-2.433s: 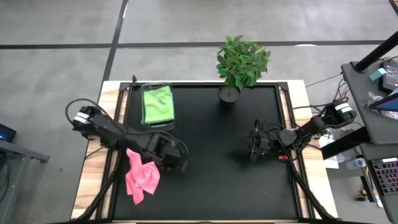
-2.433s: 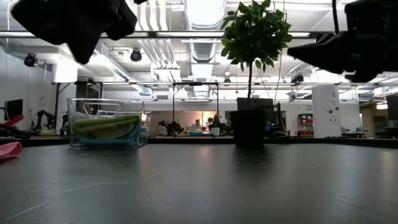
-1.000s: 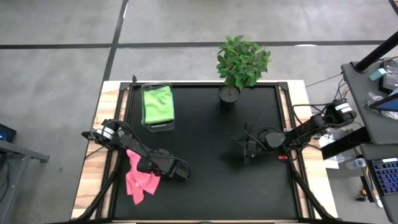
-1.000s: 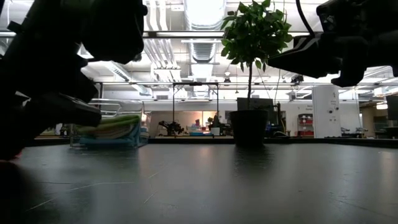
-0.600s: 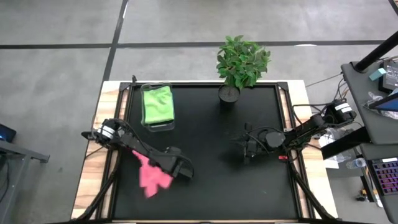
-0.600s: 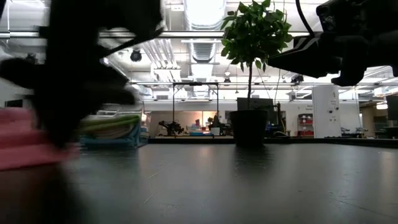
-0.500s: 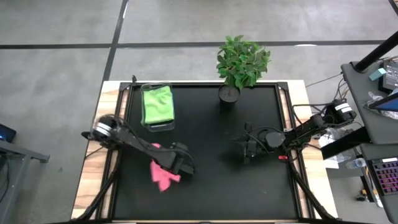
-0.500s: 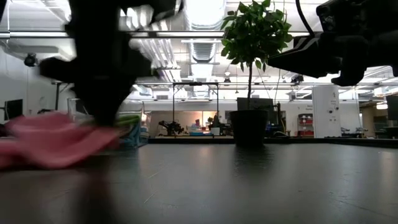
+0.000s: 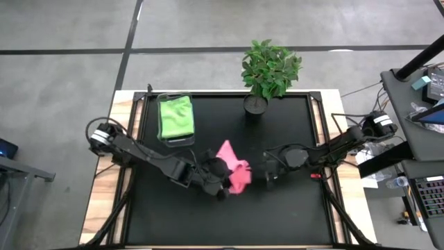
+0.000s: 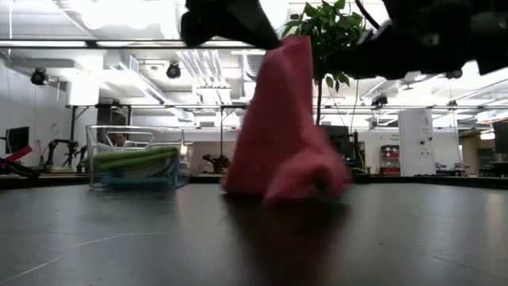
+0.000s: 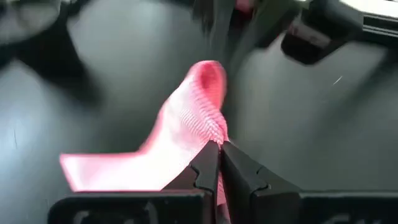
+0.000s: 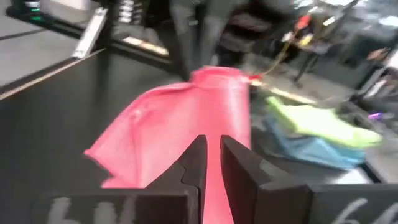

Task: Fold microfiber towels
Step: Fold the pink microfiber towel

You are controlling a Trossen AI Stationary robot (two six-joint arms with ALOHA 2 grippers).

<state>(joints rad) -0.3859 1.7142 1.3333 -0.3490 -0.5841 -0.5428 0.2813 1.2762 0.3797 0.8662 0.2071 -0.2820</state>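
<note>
The black table (image 9: 291, 215) gives open room at its middle, which is likely why the left arm carries the pink towel (image 9: 232, 170) there for folding. The clear bin (image 9: 175, 119) near the far left corner holds the lime green towel (image 9: 176, 115). The left gripper (image 9: 220, 173) is clamped on the pink towel; moments earlier that towel lay by the left edge. The right gripper (image 9: 269, 169), jaws nearly together and empty, has edged closer.

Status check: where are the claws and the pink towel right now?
Left claw shut on pink towel, mid-mat. Right claw shut, empty, beside it. Plant and bin stand apart, at far edge.
</note>
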